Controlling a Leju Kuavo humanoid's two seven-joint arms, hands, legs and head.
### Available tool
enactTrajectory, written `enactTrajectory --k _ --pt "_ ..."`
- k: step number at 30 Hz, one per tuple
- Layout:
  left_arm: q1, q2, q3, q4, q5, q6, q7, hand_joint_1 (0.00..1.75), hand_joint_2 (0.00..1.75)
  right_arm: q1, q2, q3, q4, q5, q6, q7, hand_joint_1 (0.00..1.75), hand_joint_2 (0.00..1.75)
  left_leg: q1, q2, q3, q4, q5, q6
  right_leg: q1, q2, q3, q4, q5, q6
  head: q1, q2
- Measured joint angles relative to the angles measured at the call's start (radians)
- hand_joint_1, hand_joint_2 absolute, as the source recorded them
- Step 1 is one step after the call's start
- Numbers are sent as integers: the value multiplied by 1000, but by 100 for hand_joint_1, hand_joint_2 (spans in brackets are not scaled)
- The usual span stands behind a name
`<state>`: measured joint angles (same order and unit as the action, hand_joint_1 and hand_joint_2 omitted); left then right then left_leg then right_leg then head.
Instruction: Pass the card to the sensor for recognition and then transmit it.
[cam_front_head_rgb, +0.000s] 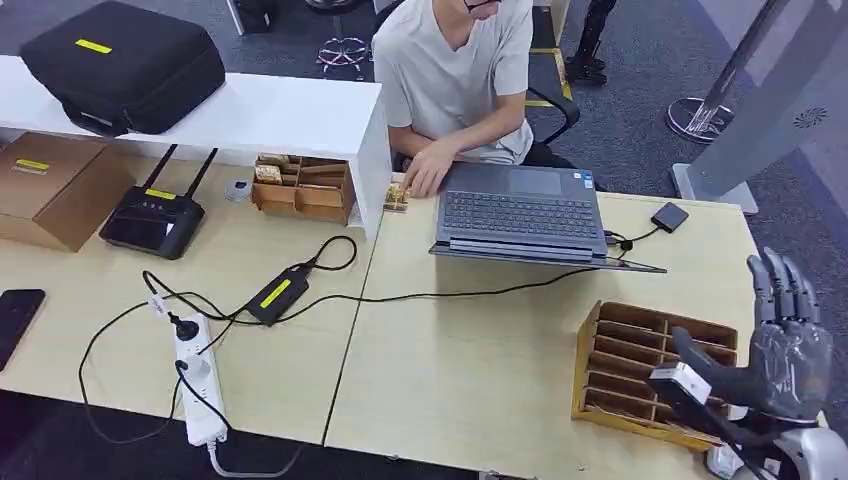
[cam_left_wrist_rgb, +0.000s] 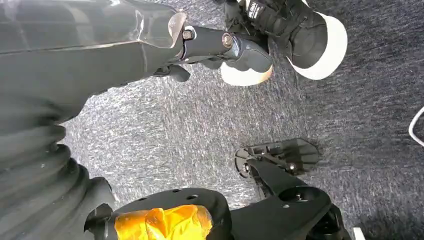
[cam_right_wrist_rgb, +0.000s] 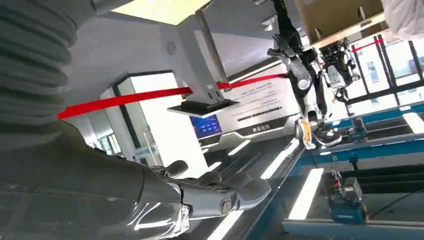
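Observation:
My right hand (cam_front_head_rgb: 785, 350) is raised at the table's right front corner, fingers pointing up. Its thumb reaches left over the wooden slotted card rack (cam_front_head_rgb: 640, 345) and pinches nothing. The small black sensor box (cam_front_head_rgb: 669, 216) lies on the table behind the rack, wired to the open laptop (cam_front_head_rgb: 520, 212). In the right wrist view the hand's fingers (cam_right_wrist_rgb: 225, 192) lie stretched out together, and no card is in sight there. My left hand (cam_left_wrist_rgb: 220, 47) hangs over the grey carpet and holds nothing.
A person in a pale shirt (cam_front_head_rgb: 455, 70) sits behind the laptop, one hand at its left corner. A power strip (cam_front_head_rgb: 198, 380), cables, a black adapter (cam_front_head_rgb: 275, 295), a router (cam_front_head_rgb: 152, 220), a cardboard box (cam_front_head_rgb: 55, 190) and a wooden organiser (cam_front_head_rgb: 300, 188) occupy the left half.

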<state>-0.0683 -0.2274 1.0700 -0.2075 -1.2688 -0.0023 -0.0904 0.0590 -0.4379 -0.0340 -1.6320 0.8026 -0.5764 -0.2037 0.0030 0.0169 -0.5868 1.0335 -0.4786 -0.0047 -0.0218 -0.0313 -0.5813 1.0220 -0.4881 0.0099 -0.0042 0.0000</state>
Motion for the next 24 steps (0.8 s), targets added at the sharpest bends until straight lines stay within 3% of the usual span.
enactTrajectory --k 13,14,19,24 --pt "0 -1 16 0 18 6 4 0 175 133 33 -124 -45 -19 -5 -27 0 175 0 1 0 0 0 0 0 1 0 0 0 0 0 0" --pt "0 -1 16 0 18 6 4 0 175 138 35 -128 -48 -19 -5 -28 0 0 0 1 0 0 0 0 0 1 0 0 0 0 0 0" --pt "0 -1 26 0 29 8 5 0 175 162 55 -158 -58 -26 10 -37 0 0 0 1 1 0 0 0 0 0 0 0 0 0 0 0" --pt "0 -2 40 0 45 13 5 0 175 228 128 -227 -79 -72 22 -156 0 0 0 1 1 0 0 0 0 1 0 0 0 0 0 0"
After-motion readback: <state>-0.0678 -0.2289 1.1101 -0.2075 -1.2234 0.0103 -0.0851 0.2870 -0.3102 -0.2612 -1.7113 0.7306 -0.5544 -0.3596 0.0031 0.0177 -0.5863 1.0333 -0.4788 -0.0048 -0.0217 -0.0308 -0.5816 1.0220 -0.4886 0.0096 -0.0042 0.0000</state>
